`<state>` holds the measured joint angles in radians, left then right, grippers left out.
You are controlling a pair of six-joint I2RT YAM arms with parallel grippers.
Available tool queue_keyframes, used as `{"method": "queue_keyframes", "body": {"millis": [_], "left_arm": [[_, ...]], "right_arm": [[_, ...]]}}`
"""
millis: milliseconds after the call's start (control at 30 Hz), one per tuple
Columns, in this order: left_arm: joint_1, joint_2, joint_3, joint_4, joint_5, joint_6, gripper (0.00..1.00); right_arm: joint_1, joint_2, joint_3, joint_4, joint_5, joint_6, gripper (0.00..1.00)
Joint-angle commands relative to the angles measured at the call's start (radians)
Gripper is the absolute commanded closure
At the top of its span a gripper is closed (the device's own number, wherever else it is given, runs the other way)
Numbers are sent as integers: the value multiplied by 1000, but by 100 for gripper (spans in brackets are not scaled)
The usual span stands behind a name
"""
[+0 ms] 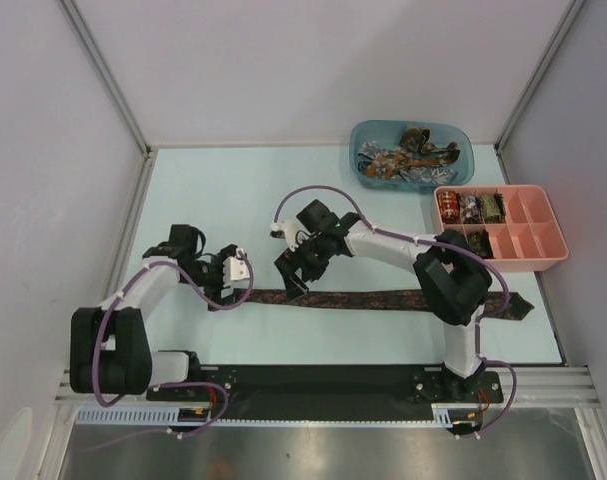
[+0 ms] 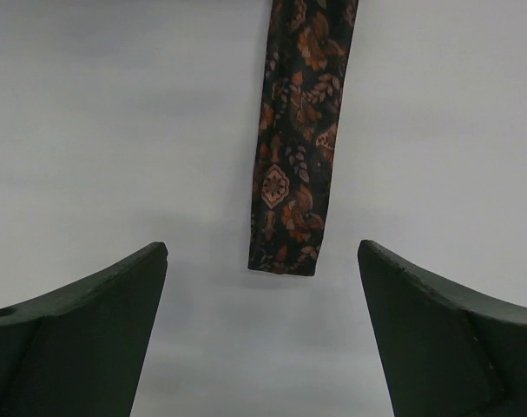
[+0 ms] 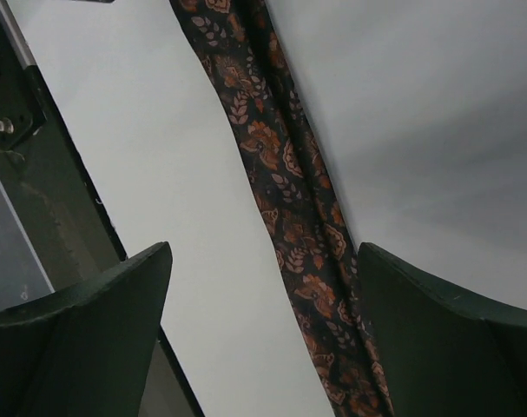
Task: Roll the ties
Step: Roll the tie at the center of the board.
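A long dark brown tie (image 1: 373,299) with an orange leaf pattern lies flat across the table, narrow end at the left, wide pointed end at the right. My left gripper (image 1: 226,288) is open above the narrow end, which shows in the left wrist view (image 2: 291,174) just ahead of the fingers, untouched. My right gripper (image 1: 295,272) is open and hovers over the tie left of its middle; the tie runs between the fingers in the right wrist view (image 3: 285,208), close to the right finger. Several loose ties (image 1: 408,158) lie in the blue tub. Rolled ties (image 1: 469,208) sit in the pink tray.
The blue tub (image 1: 461,142) stands at the back right. The pink compartment tray (image 1: 539,242) is beside it, near the right wall. The black base rail (image 1: 313,380) runs along the near edge, and its edge shows in the right wrist view (image 3: 46,200).
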<state>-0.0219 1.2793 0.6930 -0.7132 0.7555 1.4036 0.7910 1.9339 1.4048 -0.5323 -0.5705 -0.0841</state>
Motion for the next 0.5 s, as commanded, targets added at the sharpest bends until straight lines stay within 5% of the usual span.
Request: {"method": "queue_keyframes", "body": {"millis": [0,233,467], "left_arm": [[0,47,-9,31,-36,132,5],[0,126,-10,40,-87,178,14],[-1,140,5,38,-88,167,28]], "right_arm": [[7,34,42,-3,60,-83,11],[30,85,48,-40,113,-98,30],[56,138,48,-32,201,-126,38]]}}
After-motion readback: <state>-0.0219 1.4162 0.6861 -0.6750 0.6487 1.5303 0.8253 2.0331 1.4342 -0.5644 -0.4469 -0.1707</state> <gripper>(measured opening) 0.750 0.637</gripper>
